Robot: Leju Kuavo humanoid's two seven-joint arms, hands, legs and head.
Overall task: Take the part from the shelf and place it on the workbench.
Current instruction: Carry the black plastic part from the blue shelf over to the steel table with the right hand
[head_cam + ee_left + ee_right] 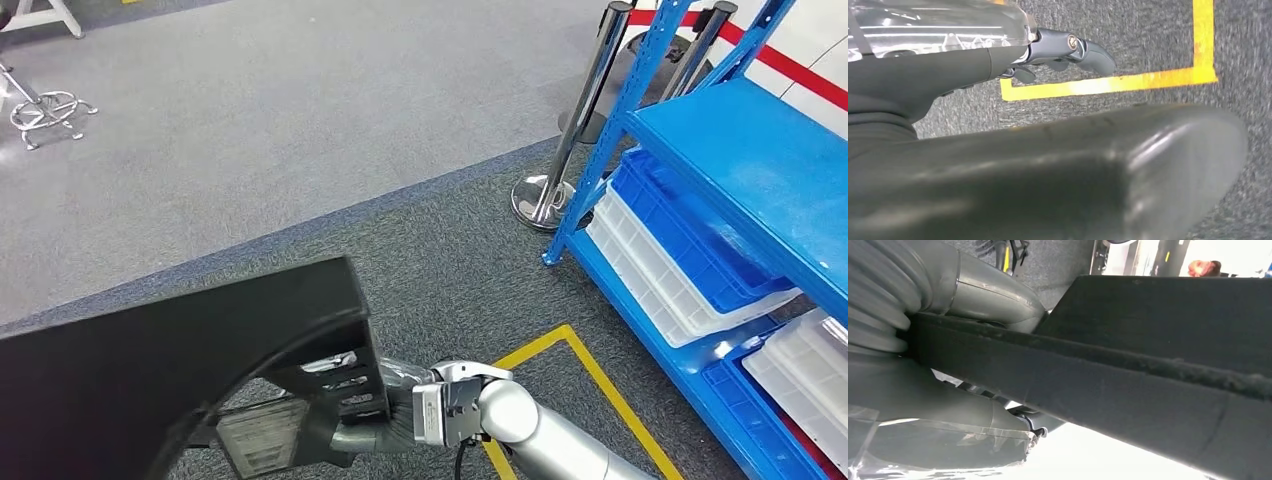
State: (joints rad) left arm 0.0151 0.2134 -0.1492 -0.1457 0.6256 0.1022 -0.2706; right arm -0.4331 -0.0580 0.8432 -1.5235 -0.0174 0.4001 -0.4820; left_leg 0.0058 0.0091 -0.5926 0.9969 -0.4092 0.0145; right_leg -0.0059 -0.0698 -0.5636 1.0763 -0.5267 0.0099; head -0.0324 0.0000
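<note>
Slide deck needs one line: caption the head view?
Right hand holds the black part over grey carpet, the blue shelf with stacked trays alongside.

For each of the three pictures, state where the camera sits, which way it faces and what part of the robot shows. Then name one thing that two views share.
Head view: high on the body, looking down at grey carpet, the blue shelf and the black part; the right hand grips it.
Left wrist view: behind the left hand, facing floor and yellow tape.
Right wrist view: behind the right hand, against the part.
Shared: head and right wrist views show the part.
</note>
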